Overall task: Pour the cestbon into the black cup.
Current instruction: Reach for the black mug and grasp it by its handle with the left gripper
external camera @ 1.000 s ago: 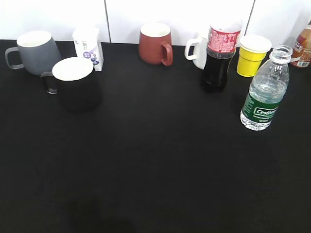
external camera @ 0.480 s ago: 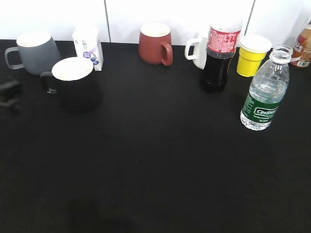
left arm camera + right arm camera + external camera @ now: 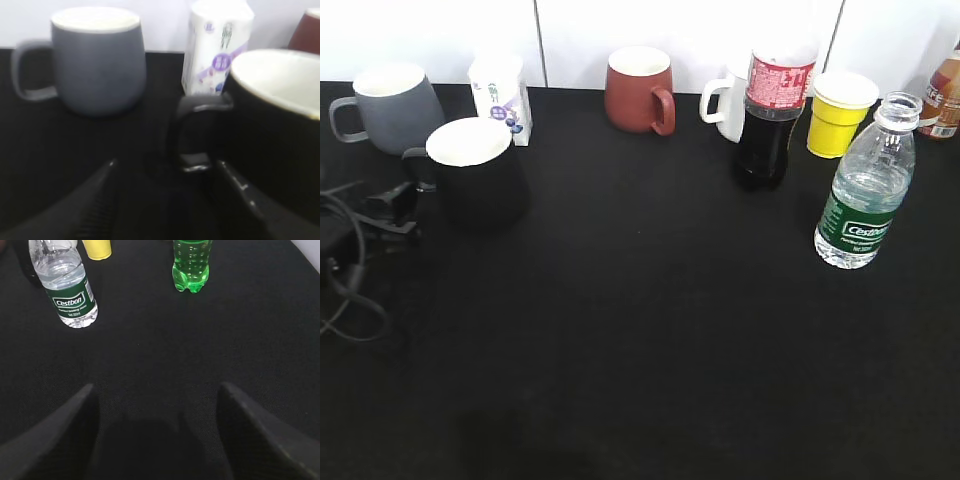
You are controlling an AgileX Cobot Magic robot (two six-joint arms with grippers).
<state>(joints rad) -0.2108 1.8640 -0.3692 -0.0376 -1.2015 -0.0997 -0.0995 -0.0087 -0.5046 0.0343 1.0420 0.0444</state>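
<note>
the left gripper (image 3: 167,200) hung with its jaws spread apart, gripping nothing, low over the black table (image 3: 650,350), just short of the dark handle of the glossy black cup with a white inside (image 3: 475,172). the right gripper (image 3: 157,435) was likewise spread and empty. beyond it stood the clear plastic cestbon bottle with a green label (image 3: 868,185), upright and uncapped at the table's right, well apart from the cup. a grey mug (image 3: 95,60) stood behind the cup, left of a white carton (image 3: 215,47).

Four mugs (image 3: 470,172), four bottles (image 3: 865,185), one yellow cup (image 3: 840,115), one carton (image 3: 500,98).
</note>
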